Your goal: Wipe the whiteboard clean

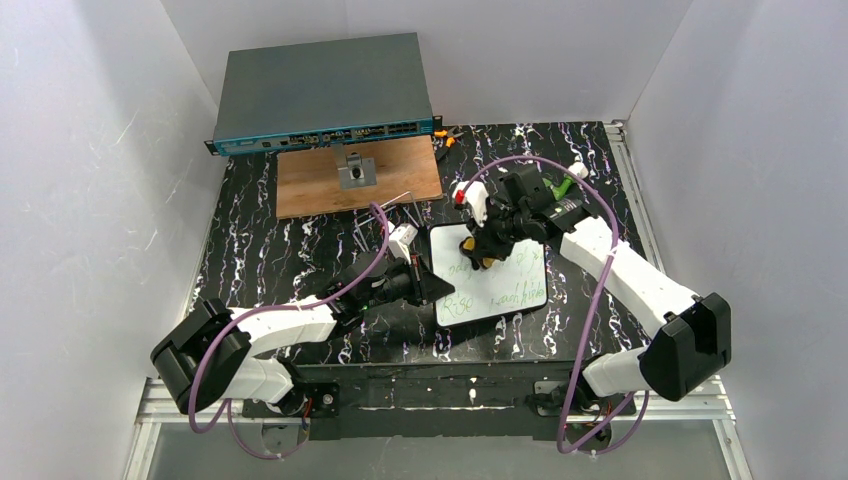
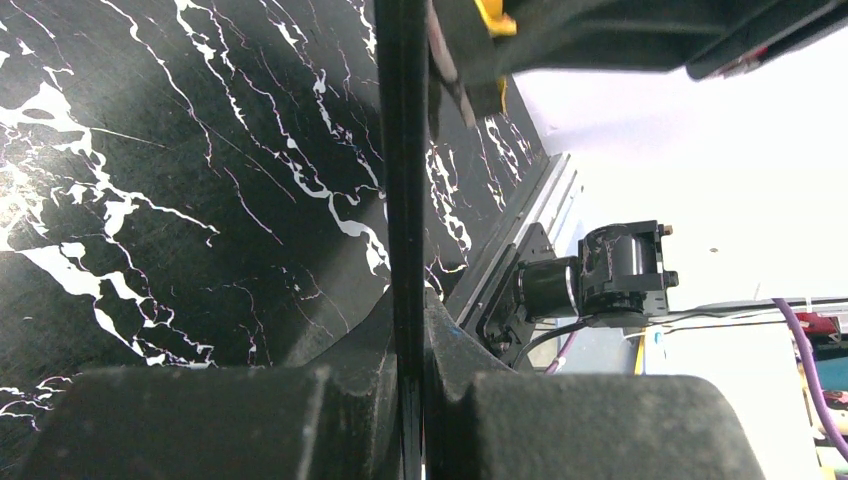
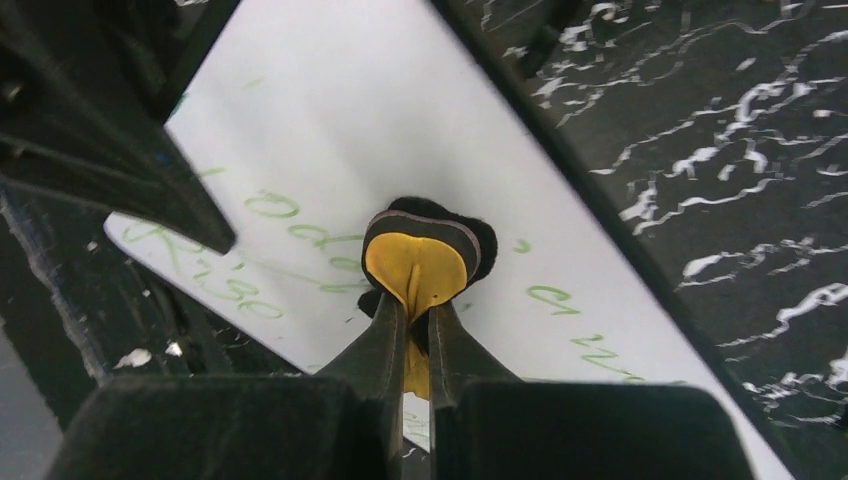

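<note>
A small white rectangular whiteboard (image 1: 512, 290) with a thin black rim is held up above the black table top (image 1: 250, 255) with white marble veins, near the middle and a little to the right, in front of a brown wooden panel (image 1: 400, 170). Green handwritten marks (image 3: 272, 205) cover a large part of its surface.

The left gripper (image 1: 428, 287) is at the left edge of the whiteboard. In the left wrist view, the board is seen edge-on as a dark vertical strip (image 2: 405, 180), and the two black fingers (image 2: 365, 345) are clenched on this edge.

The right gripper (image 1: 484, 252) stands over the upper left part of the board. Its fingers (image 3: 385, 335) are pressed together on a yellow eraser (image 3: 417, 262) with a black felt layer, and the felt side touches the white surface among the green letters.

Behind the wooden panel, a flat grey-blue metal box (image 1: 325, 85) with a row of ports on its front stands at the far edge of the table. A small grey metal part (image 1: 357, 172) sits on the panel
</note>
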Robot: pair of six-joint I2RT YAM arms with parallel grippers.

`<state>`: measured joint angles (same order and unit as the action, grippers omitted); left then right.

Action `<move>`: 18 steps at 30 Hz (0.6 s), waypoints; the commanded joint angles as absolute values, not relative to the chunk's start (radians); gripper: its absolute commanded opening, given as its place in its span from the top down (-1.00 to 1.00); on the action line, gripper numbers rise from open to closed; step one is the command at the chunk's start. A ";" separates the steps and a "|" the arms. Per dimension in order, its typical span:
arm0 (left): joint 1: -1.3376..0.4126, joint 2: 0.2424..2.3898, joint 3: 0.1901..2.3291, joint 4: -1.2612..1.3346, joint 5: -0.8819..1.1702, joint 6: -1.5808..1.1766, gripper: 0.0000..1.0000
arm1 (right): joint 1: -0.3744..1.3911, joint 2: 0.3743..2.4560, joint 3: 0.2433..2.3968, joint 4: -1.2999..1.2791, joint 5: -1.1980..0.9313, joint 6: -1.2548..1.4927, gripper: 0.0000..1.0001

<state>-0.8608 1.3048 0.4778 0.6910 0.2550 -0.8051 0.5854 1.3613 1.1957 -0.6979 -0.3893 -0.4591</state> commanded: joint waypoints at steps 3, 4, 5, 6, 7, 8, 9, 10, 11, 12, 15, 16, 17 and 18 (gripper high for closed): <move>-0.865 1.289 0.481 0.662 0.262 -0.754 1.00 | 0.573 1.382 1.240 -0.608 -0.256 -0.396 0.97; -0.866 1.287 0.481 0.660 0.261 -0.752 1.00 | 0.571 1.376 1.228 -0.605 -0.255 -0.400 0.97; -0.865 1.286 0.479 0.660 0.261 -0.752 1.00 | 0.571 1.369 1.214 -0.603 -0.257 -0.408 0.97; -0.865 1.286 0.479 0.660 0.259 -0.751 1.00 | 0.569 1.362 1.205 -0.604 -0.263 -0.415 0.97; -0.864 1.286 0.477 0.661 0.260 -0.751 1.00 | 0.569 1.355 1.198 -0.618 -0.279 -0.428 0.97; -0.864 1.287 0.478 0.662 0.260 -0.751 1.00 | 0.568 1.350 1.196 -0.638 -0.304 -0.446 0.97; -0.864 1.289 0.477 0.666 0.263 -0.752 1.00 | 0.568 1.345 1.196 -0.659 -0.339 -0.465 0.97; -0.864 1.291 0.478 0.668 0.265 -0.753 1.00 | 0.568 1.343 1.199 -0.684 -0.374 -0.485 0.97; -0.864 1.292 0.479 0.669 0.266 -0.754 1.00 | 0.568 1.341 1.203 -0.709 -0.420 -0.506 0.97; -0.864 1.293 0.479 0.670 0.266 -0.754 1.00 | 0.568 1.341 1.207 -0.736 -0.465 -0.525 0.97; -0.863 1.290 0.479 0.668 0.266 -0.753 1.00 | 0.568 1.349 1.220 -0.772 -0.552 -0.549 0.97; -0.863 1.290 0.478 0.667 0.265 -0.752 1.00 | 0.568 1.353 1.227 -0.773 -0.557 -0.545 0.97; -0.862 1.290 0.479 0.668 0.265 -0.753 1.00 | 0.568 1.358 1.232 -0.765 -0.554 -0.534 0.97; -0.861 1.291 0.478 0.668 0.267 -0.752 1.00 | 0.569 1.361 1.236 -0.753 -0.543 -0.516 0.97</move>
